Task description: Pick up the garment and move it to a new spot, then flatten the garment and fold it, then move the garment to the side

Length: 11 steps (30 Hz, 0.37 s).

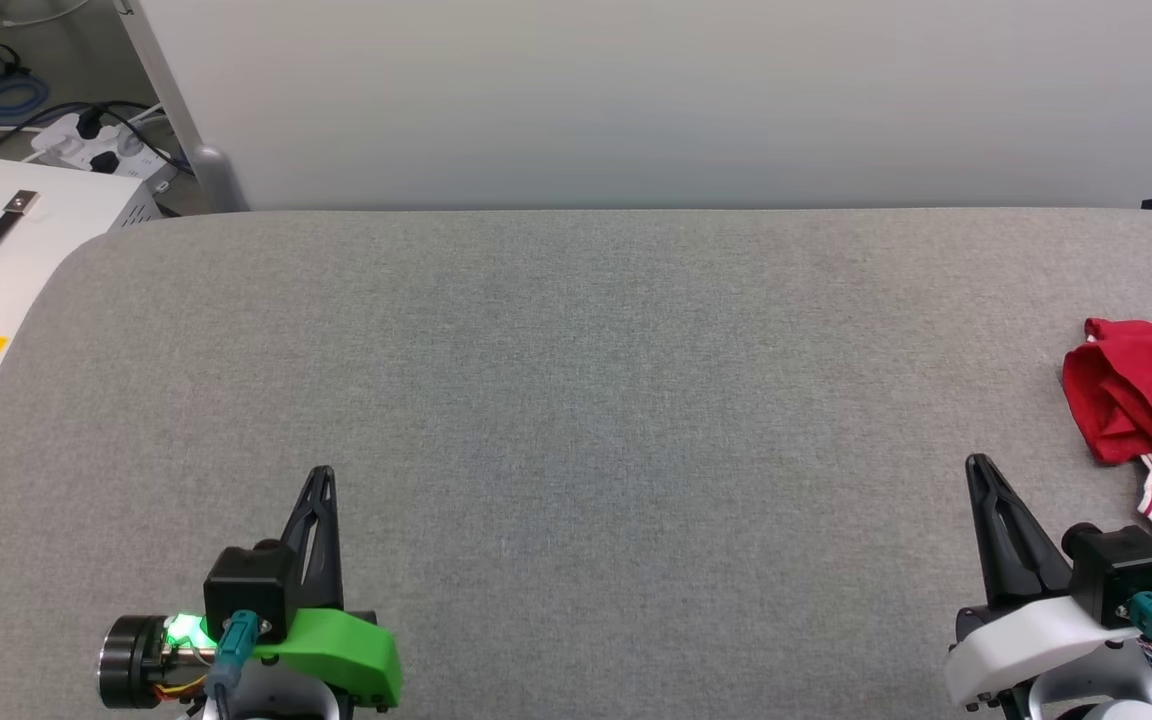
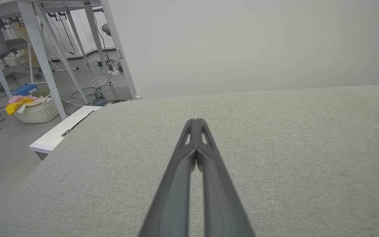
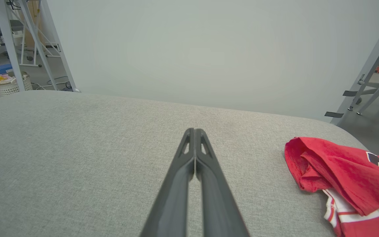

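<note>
L gripper (image 1: 321, 477) closed | R gripper (image 1: 978, 464) closed | garment (image 1: 1151, 385) bunched, table (image 1: 576, 400) R edge | R-wrist cam: dark print (image 3: 378, 161)

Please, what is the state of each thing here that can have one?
Bright red thin T-shirt with white sleeves: crumpled, not held.
Left tool with two dark fingers: shut, empty.
Right tool with two dark fingers: shut, empty, apart from the T-shirt.
White woven basket: filled with cloths.
</note>
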Motion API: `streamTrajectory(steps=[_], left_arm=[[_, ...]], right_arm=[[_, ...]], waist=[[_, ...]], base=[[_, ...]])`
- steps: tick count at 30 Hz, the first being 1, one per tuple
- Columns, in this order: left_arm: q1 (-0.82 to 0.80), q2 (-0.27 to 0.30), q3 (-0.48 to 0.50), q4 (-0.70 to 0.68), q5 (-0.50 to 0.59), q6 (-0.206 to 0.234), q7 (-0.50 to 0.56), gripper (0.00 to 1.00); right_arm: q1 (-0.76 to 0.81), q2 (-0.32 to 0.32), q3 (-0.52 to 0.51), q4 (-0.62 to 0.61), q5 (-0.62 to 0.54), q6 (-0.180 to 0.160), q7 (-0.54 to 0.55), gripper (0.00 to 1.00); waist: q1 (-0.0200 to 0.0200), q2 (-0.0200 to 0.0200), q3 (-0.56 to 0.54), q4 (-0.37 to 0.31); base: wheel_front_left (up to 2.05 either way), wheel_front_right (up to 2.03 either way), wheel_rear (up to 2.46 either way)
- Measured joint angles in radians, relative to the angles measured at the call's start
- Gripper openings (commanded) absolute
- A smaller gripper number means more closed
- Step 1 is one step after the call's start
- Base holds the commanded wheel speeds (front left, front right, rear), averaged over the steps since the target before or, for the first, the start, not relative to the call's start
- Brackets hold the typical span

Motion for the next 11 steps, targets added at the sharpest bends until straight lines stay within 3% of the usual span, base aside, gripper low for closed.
streamTrajectory(steps=[11], left_arm=[[-0.006,-0.01,0.016,0.001,0.007,-0.01,0.028,0.0]], right_arm=[[-0.007,0.003,0.003,0.01,-0.009,0.0,0.025,0.0]], waist=[[0.0,0.0,-0.007,-0.005]], base=[[0.0,0.0,0.0]])
